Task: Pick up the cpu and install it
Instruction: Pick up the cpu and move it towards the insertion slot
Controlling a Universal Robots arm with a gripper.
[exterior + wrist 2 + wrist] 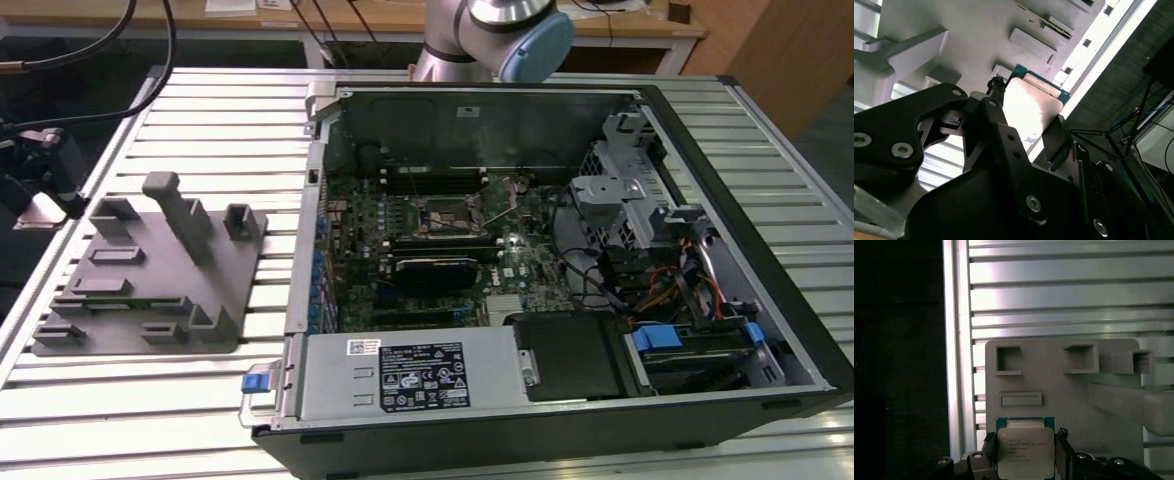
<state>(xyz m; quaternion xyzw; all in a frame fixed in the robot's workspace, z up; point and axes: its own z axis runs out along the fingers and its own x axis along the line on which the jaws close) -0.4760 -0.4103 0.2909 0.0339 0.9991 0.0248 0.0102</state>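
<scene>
The cpu (1025,450) has a silvery metal top with a dull, brushed sheen and a thin teal rim like bare circuit board. The end effector (1025,442) clamped on it is matt black, dotted with bright metal screw heads. The fixture tray (134,290) is matt grey plastic. The counter (200,110) is ribbed silvery metal with a soft shine. The computer case (534,120) shows bare grey sheet metal inside and a black shell outside.

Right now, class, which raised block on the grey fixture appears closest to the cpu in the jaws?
The low, wide rectangular block, just past the cpu; the three square hollow blocks stand farther off.
</scene>
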